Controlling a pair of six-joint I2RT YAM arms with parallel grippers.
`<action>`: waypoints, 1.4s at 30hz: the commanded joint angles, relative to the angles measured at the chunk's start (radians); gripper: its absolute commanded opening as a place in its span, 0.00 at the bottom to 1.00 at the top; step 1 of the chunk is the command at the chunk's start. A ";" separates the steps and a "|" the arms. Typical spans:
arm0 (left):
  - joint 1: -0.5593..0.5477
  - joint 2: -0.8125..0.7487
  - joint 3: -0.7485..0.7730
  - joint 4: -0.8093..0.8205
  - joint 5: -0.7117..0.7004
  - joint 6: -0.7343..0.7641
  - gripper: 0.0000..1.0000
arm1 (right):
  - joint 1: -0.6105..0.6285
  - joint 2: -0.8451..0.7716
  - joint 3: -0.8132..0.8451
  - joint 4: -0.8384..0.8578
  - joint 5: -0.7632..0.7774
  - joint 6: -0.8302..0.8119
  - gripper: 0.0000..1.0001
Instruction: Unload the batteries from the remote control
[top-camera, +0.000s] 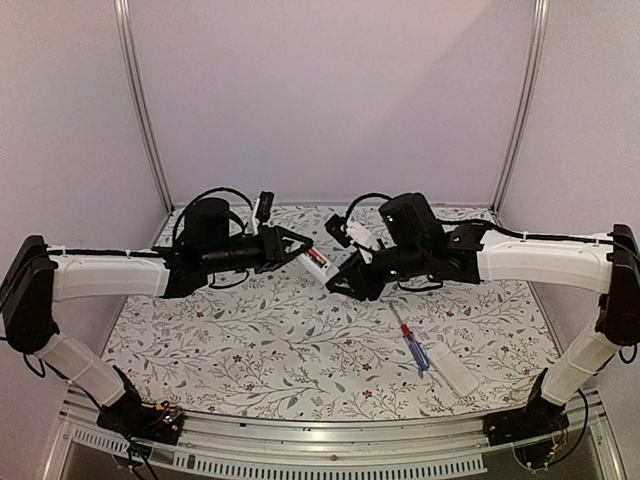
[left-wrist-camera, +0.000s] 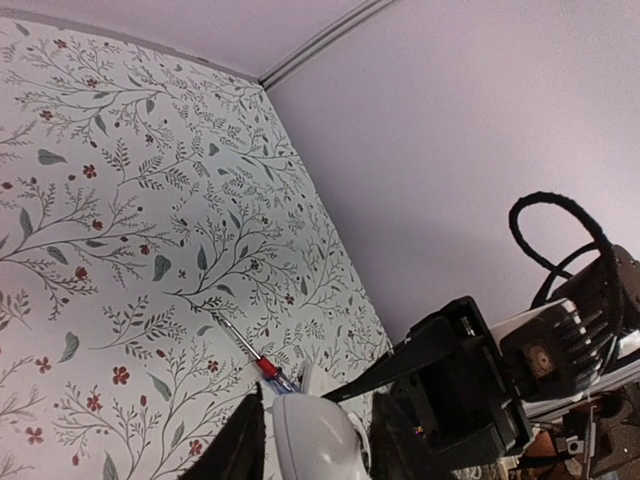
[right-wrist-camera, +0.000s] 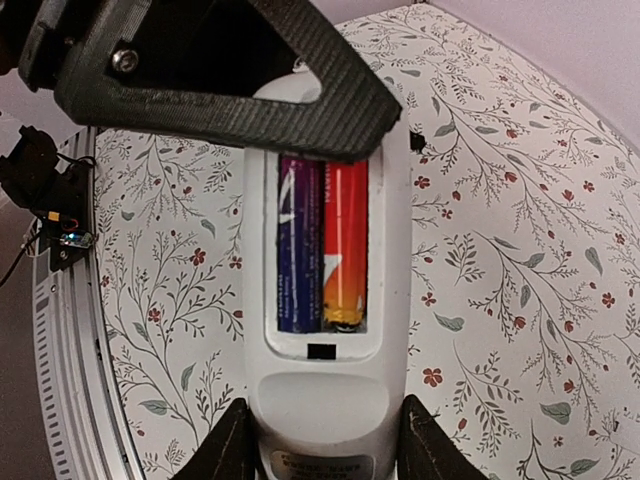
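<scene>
The white remote control is held in the air between both grippers, with its long recess facing the right wrist camera. Two batteries lie side by side in the recess, one red-orange and one showing a blue-purple side. My right gripper is shut on the remote's near end, one finger on each side. My left gripper is shut on the far end, and its black finger covers the top of the recess. In the top view the remote spans between the left gripper and the right gripper.
A red-and-blue-handled screwdriver lies on the floral tablecloth at the right front, also in the left wrist view. A flat white plate lies just beside it. Walls close the back and sides.
</scene>
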 joint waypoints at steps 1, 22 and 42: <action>-0.015 0.009 0.006 -0.032 -0.008 -0.007 0.25 | 0.007 0.010 0.002 0.011 0.024 -0.032 0.14; -0.131 0.005 -0.363 0.368 -0.509 -0.144 0.00 | 0.007 -0.187 -0.349 -0.110 0.434 0.508 0.76; -0.272 0.277 -0.318 0.511 -0.661 -0.363 0.00 | 0.007 -0.140 -0.487 -0.181 0.533 0.696 0.41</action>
